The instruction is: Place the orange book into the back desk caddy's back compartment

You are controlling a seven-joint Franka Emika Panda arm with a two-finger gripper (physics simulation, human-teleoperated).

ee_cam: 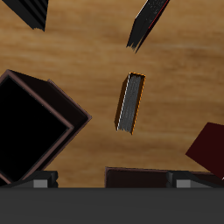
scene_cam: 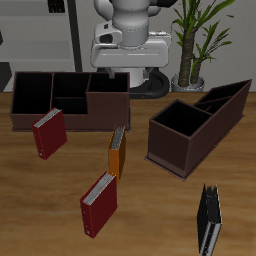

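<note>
The wooden table (scene_cam: pixel 150 215) carries a long dark brown straight-walled caddy (scene_cam: pixel 70 100) at its back, with a dark red book (scene_cam: pixel 49 134) just in front of it. A thin orange hardcover book (scene_cam: pixel 117 151) stands near that caddy's taller end, and a second dark red book (scene_cam: pixel 98 204) stands nearer the front edge. Well apart from the long caddy sit a dark brown caddy with slanted top edges (scene_cam: pixel 195 125) and a black book (scene_cam: pixel 208 220).

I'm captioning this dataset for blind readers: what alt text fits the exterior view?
An orange book stands upright mid-table, in front of the back desk caddy, a long dark brown organizer. Two dark red books, a black book and a second caddy with slanted edges surround it.
</note>
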